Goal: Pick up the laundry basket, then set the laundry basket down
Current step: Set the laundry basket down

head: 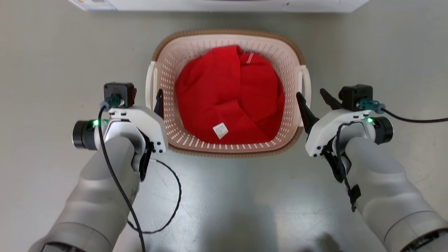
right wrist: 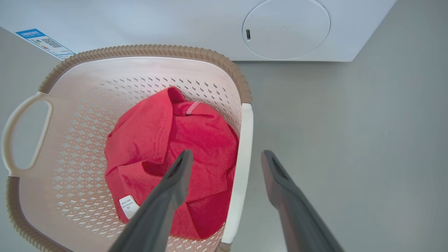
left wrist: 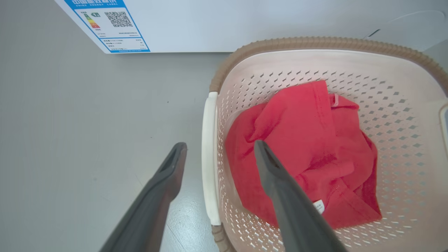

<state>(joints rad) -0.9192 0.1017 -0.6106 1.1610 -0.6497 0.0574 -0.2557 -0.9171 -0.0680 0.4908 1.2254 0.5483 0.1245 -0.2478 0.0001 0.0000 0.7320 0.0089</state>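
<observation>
The laundry basket (head: 227, 33) sits on the grey floor, cream with perforated walls and a brown rim, and holds a crumpled red garment (head: 227, 94). My left gripper (head: 148, 94) is open and straddles the basket's left white handle (left wrist: 209, 157), one finger outside and one over the inside; in the left wrist view the gripper (left wrist: 218, 147) touches nothing. My right gripper (head: 310, 92) is open in the same way around the right handle (right wrist: 241, 157), as the right wrist view of the gripper (right wrist: 227, 154) shows. The basket (right wrist: 140, 50) and the red garment (right wrist: 168, 147) lie just left of it.
A white washer (head: 224, 4) stands right behind the basket, with a blue energy label (left wrist: 108, 24) and a round cover (right wrist: 286, 28) on its front. A black cable (head: 175, 196) loops on the floor by my left forearm. Bare grey floor lies on both sides.
</observation>
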